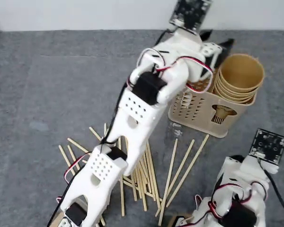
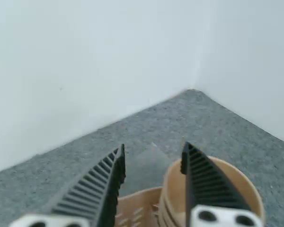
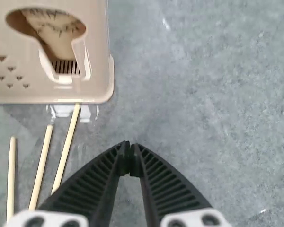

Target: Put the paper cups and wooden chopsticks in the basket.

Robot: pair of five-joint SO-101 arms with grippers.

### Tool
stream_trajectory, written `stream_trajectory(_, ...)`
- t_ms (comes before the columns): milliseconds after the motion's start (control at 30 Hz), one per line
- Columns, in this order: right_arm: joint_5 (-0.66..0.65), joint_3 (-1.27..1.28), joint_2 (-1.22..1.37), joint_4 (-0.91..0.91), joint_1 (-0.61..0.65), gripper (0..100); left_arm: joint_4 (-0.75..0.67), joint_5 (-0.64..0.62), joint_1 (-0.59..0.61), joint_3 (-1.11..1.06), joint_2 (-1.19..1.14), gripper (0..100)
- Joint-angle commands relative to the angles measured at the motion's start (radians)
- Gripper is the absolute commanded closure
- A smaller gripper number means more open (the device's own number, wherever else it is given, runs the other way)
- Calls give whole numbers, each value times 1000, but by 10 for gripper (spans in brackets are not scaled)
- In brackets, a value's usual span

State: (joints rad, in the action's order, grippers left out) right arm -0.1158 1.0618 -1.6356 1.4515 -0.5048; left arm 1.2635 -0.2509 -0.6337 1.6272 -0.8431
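A stack of paper cups (image 1: 240,75) stands in the right end of the beige basket (image 1: 195,109) at the back right. My left gripper (image 1: 217,43) hangs just above the basket's far side; in the left wrist view it (image 2: 154,149) is open and holds nothing, with the cups (image 2: 236,185) and basket rim (image 2: 138,208) below it. Several wooden chopsticks (image 1: 141,176) lie scattered on the grey cloth in front of the basket. My right gripper (image 3: 128,147) is shut and empty, low over the cloth a short way from the basket (image 3: 47,71), beside three chopsticks (image 3: 66,142).
The left arm (image 1: 132,118) stretches diagonally over the chopstick pile and hides part of it. The right arm (image 1: 241,198) sits at the front right corner. Bare grey cloth (image 1: 47,85) spreads to the left and behind, up to a white wall (image 2: 85,56).
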Motion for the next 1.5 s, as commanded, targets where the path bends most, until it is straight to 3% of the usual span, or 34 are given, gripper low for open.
stream_trajectory(0,54,-8,-4,-81,-12,984,11,-6,25,51,126,842)
stream_trajectory(167,68,-8,5,-242,-2,984,189,-3,69,51,218,841)
stream_trajectory(333,58,-8,7,-417,159,985,407,-2,150,51,285,848)
stream_trajectory(433,52,-8,8,-526,259,985,482,5,204,51,296,918)
stream_trajectory(533,-32,-6,15,-634,325,985,491,83,258,51,298,988)
stream_trajectory(667,-120,-8,101,-808,364,984,493,89,327,50,304,985)
stream_trajectory(900,-141,-92,410,-1099,357,984,493,89,371,48,295,985)
stream_trajectory(1167,-120,-207,710,-1142,300,987,493,91,371,-27,296,985)
stream_trajectory(1467,-103,-60,823,-1142,275,984,493,91,433,-143,296,985)
